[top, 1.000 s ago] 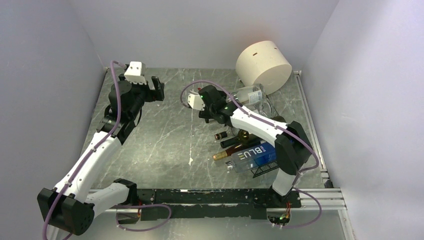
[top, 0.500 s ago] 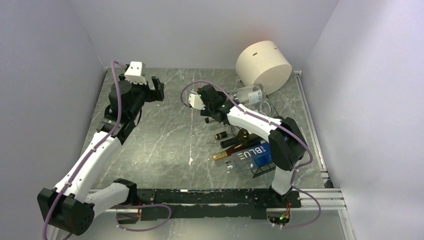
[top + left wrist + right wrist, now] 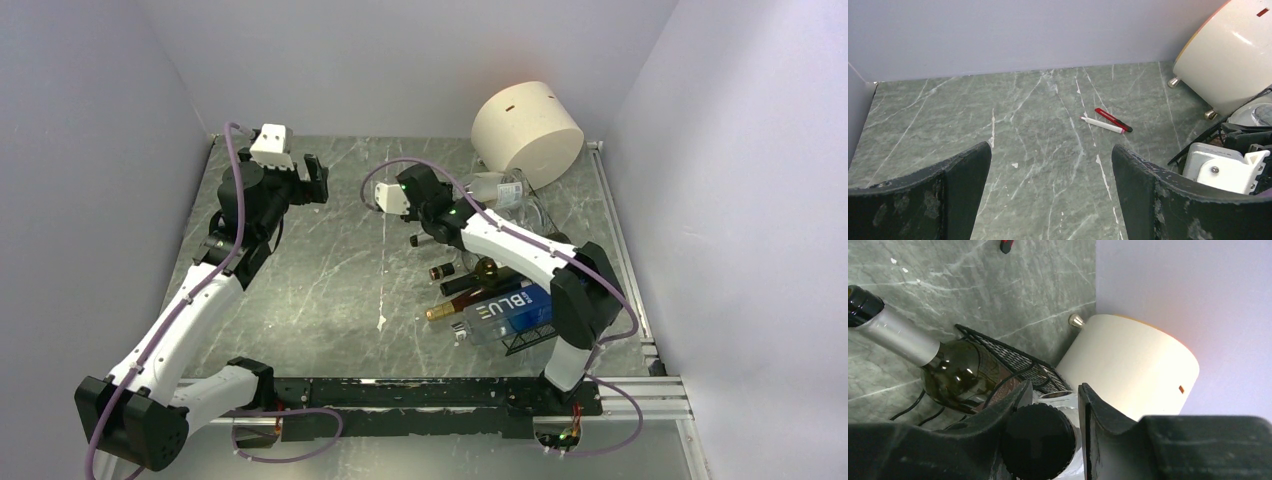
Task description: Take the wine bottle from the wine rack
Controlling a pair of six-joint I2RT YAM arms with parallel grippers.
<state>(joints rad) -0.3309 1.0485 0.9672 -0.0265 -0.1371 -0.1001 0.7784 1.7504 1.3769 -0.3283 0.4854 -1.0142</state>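
Note:
The black wire-mesh wine rack (image 3: pixel 525 340) lies at the right of the table with several bottles across it. At its far end lies a clear wine bottle (image 3: pixel 503 190) with a black screw cap (image 3: pixel 1038 442). My right gripper (image 3: pixel 1054 387) is shut on that cap and neck, with one finger on each side. In the top view the right gripper (image 3: pixel 467 196) reaches to the bottle from the left. The rack's mesh (image 3: pixel 1018 362) shows just beyond the fingers. My left gripper (image 3: pixel 1050 150) hangs open over bare table at the back left (image 3: pixel 318 178), holding nothing.
A cream cylinder (image 3: pixel 527 130) lies tipped right behind the rack, close to the held bottle (image 3: pixel 1133 365). A dark green bottle with a silver foil neck (image 3: pixel 955 375) lies beside it. A blue-labelled bottle (image 3: pixel 505 310) fills the near end. Two pens (image 3: pixel 1105 120) lie mid-table.
My right gripper's jaws have closed around the clear bottle's cap, and the wrist has shifted slightly toward the back. The left arm has stayed still.

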